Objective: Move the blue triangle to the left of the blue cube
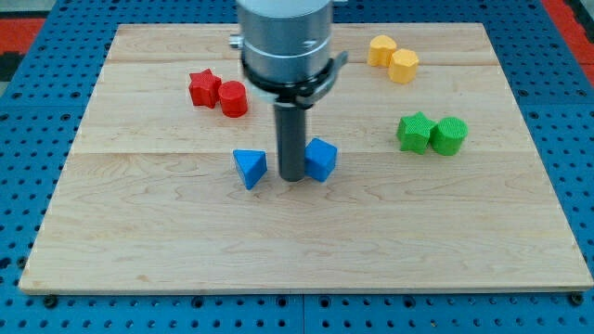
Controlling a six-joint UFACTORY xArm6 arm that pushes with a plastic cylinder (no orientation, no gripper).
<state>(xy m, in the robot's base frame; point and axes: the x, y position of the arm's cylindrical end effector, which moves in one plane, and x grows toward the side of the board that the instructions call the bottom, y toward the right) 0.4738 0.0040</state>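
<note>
My tip [291,177], a bare end effector holding nothing, stands on the desk [139,250] between the blue triangle [250,168] just left and the blue cube [321,159] touching its right, but placement isn't finished yet; I judge I should push the cube further right, then the triangle right toward it.

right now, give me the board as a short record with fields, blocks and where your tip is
blue triangle: view's left of my tip, small gap
blue cube: view's right of my tip, close against the rod
my tip: between the two blue blocks
red pair: red star and red cylinder, upper left, side by side
yellow pair: upper right
green pair: right of the blue cube
board: wooden
</note>
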